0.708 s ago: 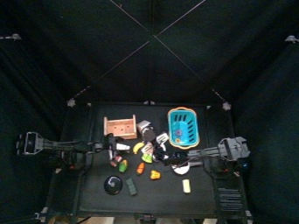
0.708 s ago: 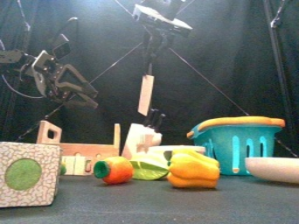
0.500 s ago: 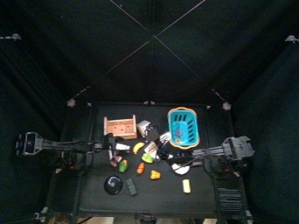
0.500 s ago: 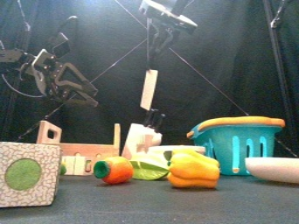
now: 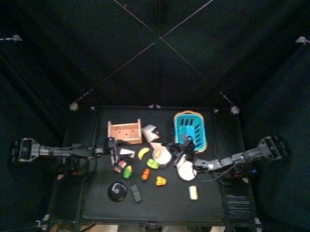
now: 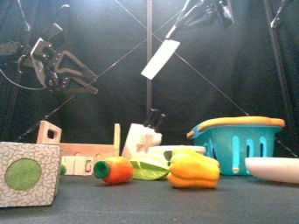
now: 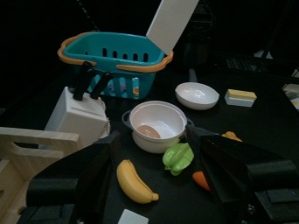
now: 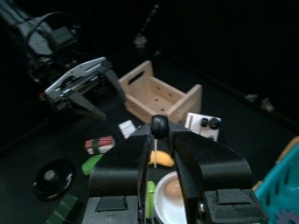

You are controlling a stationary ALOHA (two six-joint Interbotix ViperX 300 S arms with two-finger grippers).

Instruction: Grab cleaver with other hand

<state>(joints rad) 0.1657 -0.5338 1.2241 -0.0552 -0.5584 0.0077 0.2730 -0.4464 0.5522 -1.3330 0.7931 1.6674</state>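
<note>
Front edge of the table, front view: a patterned box (image 6: pixel 28 174) at left, then a carrot (image 6: pixel 112 170), a green piece (image 6: pixel 149 169), a yellow pepper (image 6: pixel 194 171), and a white bowl (image 6: pixel 274 168) at right. Behind these: a wooden crate (image 6: pixel 70 149), a white knife block (image 6: pixel 142 138) and a teal basket (image 6: pixel 240 140) with an orange rim.

The cleaver (image 6: pixel 162 59) hangs high above the table, well clear of everything on it. Its blade is a flat, pale, rectangular plate, tilted, lower end toward the left arm. Its handle (image 8: pixel 160 131) is dark and round-ended.

The right gripper (image 6: pixel 205 10) grasps the cleaver by the handle, jaws clamped on either side of it.

The left gripper (image 6: pixel 61 68) hangs in the air at the left, fingers spread wide and released, apart from the blade.
</note>
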